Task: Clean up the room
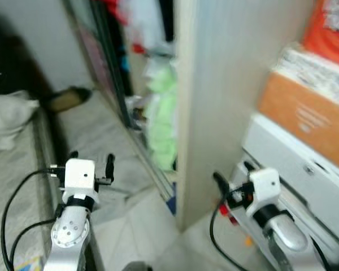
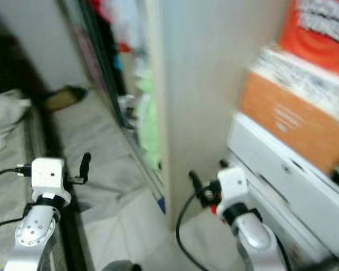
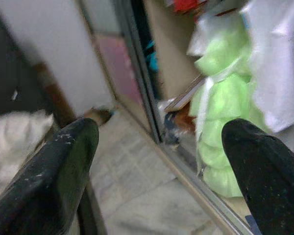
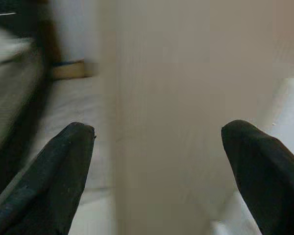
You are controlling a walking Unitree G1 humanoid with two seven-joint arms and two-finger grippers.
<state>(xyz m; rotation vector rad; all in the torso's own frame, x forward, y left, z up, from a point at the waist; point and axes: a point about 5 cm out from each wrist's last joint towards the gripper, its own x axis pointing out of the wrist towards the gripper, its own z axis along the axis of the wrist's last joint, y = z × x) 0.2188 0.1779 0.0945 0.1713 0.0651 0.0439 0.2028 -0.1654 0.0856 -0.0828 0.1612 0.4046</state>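
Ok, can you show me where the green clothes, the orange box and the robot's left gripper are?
green clothes (image 1: 164, 121), left eye view, on the middle of the hanging bundle.
orange box (image 1: 305, 118), left eye view, on its front face.
left gripper (image 1: 91, 160), left eye view, midway between its two black fingertips.

bed (image 1: 14, 169) on the left, wardrobe panel (image 1: 226, 101) dead ahead with clothes (image 1: 161, 113) inside it behind the sliding door (image 1: 110, 84), stacked boxes (image 1: 305, 113) on the right.
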